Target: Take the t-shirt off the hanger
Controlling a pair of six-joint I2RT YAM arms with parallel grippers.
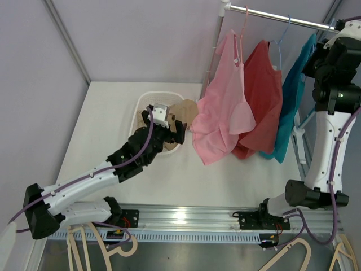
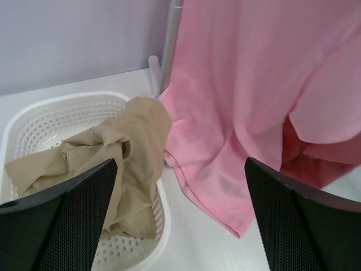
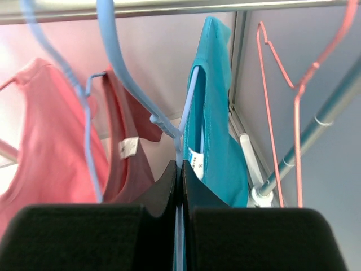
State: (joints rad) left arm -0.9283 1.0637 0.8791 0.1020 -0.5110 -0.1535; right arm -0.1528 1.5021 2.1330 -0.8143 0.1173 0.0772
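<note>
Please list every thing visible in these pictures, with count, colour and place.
rail: one, metal, top right
pink shirt: one, pink, hanging on rail
red shirt: one, red, beside it
teal shirt: one, teal, beside red shirt
blue hangers: two, blue, on rail
empty hanger: one, pink, on rail
basket: one, white, on table
tan shirt: one, tan, in basket
wooden hangers: several, pale, near edge
table: one, white
left gripper: one, black, open above basket
right gripper: one, black, shut on a blue hanger
</note>
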